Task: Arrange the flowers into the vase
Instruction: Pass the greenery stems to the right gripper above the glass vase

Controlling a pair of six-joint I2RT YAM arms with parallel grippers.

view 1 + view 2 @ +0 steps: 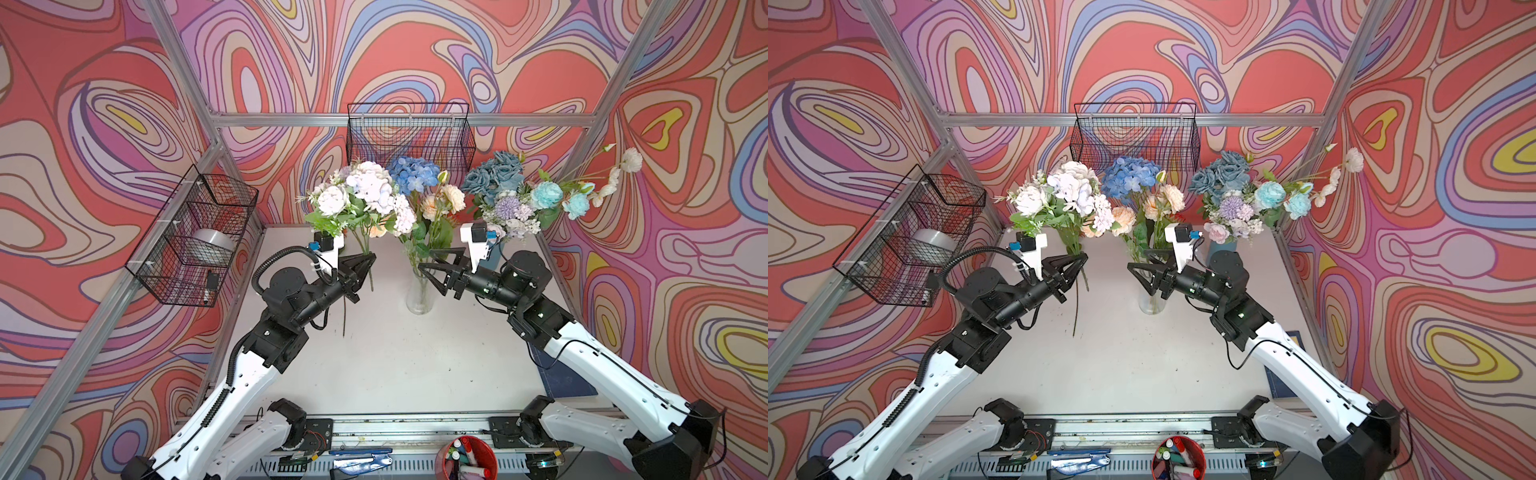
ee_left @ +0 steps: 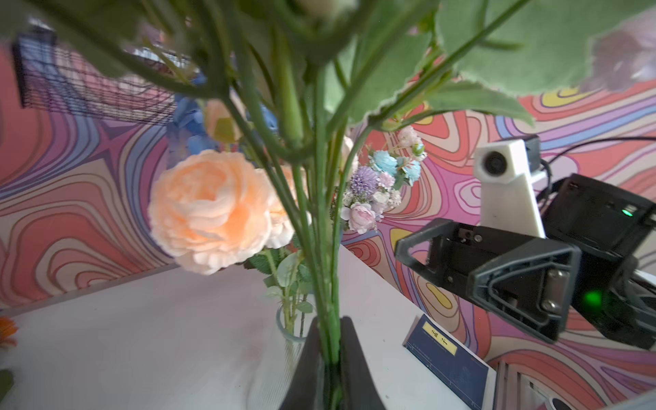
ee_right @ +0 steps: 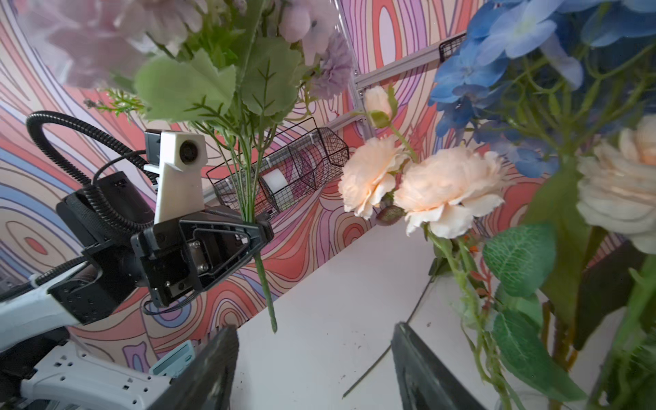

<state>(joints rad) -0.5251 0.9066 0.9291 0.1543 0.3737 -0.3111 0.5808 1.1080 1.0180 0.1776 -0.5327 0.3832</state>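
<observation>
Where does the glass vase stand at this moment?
In both top views the glass vase stands near the middle of the white table, close to the right gripper, with the blue hydrangea in it.

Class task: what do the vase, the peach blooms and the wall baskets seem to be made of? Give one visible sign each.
The vase looks like clear glass: stems show through it. The peach blooms seem fabric, matte with frayed petal edges. The wall baskets look like black coated wire, an open grid.
</observation>
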